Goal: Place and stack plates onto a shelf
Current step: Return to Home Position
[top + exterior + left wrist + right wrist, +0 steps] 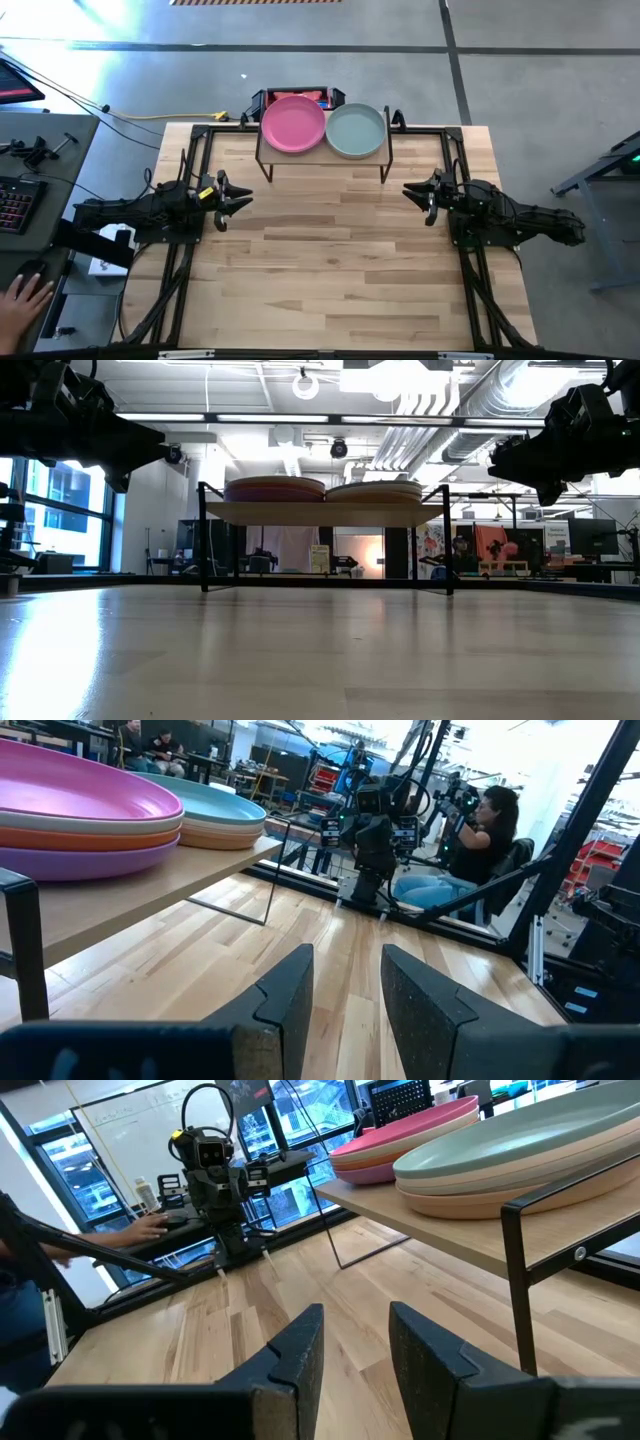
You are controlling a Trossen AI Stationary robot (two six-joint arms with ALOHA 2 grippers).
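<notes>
— High view: where are the plates (90, 840)?
— Piled on the shelf (325, 156), pink plate (293, 124) and teal plate (355, 131) on top.
— Grippers?
— Left gripper (238, 200), right gripper (412, 192): slightly open, empty, near the table's (330, 270) sides.

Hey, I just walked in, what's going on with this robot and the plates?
Nothing is being handled right now. Two stacks sit side by side on the shelf, one topped by a pink plate, the other by a teal plate. The left claw and the right claw hover open and empty at opposite sides of the tabletop, away from the shelf.
</notes>
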